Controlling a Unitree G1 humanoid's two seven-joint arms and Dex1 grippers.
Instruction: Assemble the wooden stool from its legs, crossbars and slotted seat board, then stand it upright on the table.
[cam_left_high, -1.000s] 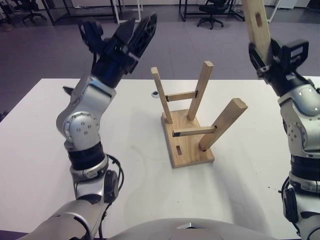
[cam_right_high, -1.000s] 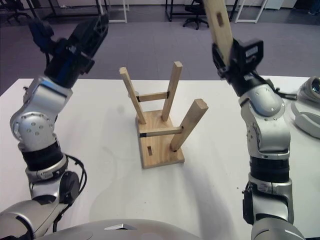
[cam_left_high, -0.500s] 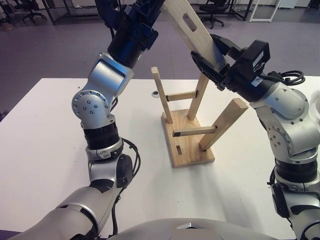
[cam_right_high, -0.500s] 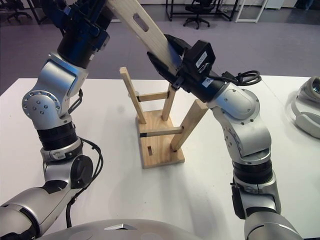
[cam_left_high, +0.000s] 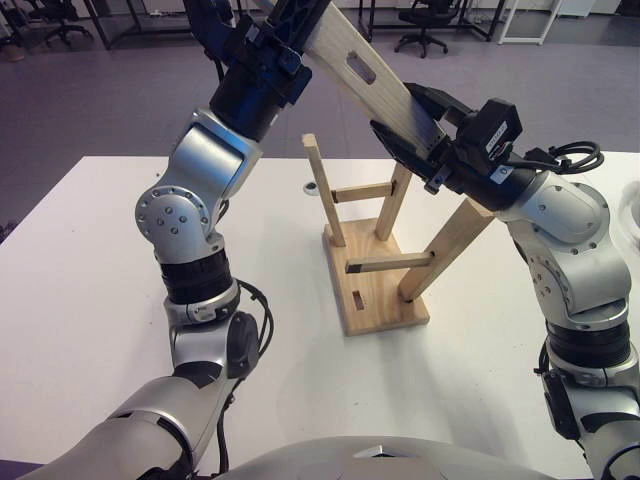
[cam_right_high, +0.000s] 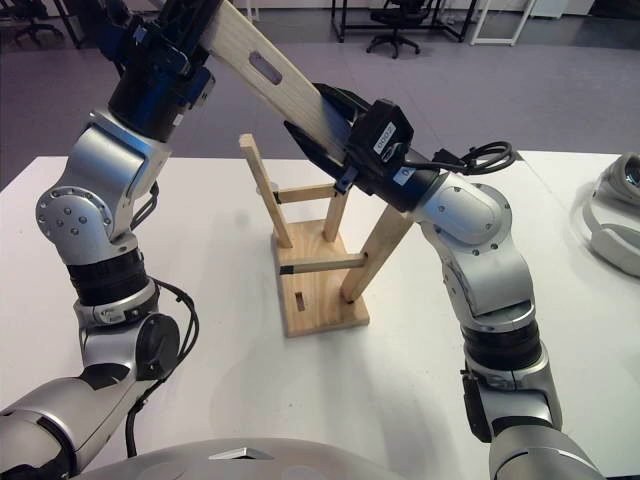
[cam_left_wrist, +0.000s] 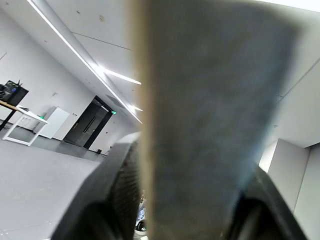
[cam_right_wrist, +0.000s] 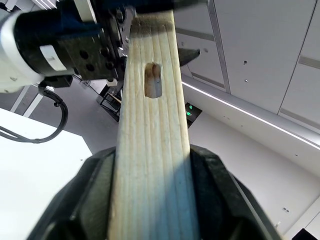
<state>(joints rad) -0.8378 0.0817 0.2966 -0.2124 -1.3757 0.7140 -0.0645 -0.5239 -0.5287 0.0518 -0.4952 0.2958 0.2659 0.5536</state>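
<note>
Far left, beyond the white bench (cam_left_high: 80, 260): grey floor and a black office chair (cam_left_high: 50, 20).

Raised high over the bench's left half, the left fingers (cam_left_wrist: 115, 190), closed on the upper end of a long pale wooden leg with an oblong slot (cam_left_high: 385, 95), wood pressed between both pads. Slanting down from there toward the right, slot facing up.

Below the middle of that span, on the bench: the light wooden stool, upside down, resting on its flat slotted seat board (cam_left_high: 380, 305). Three legs already standing up out of the board, all splayed: a thin back-left leg (cam_left_high: 324, 195), a back-right leg (cam_left_high: 397, 200), and a thicker front-right leg (cam_left_high: 448, 245) leaning outward. One short crossbar (cam_left_high: 362, 192) between the two back legs, another crossbar (cam_left_high: 390, 264) lower down, reaching the front-right leg. At the board's near-left corner, an open slot (cam_left_high: 357, 298). Just behind the back-left leg, a small round thing (cam_left_high: 310, 187), too small to tell.

Directly over the top of the back-right leg, the right fingers (cam_left_high: 398, 143), shut on the lower end of the held leg, one above the wood and one beneath. Behind them, a looped black cable (cam_left_high: 570, 155).

At the bench's far right edge, a white rounded device (cam_right_high: 615, 215).
</note>
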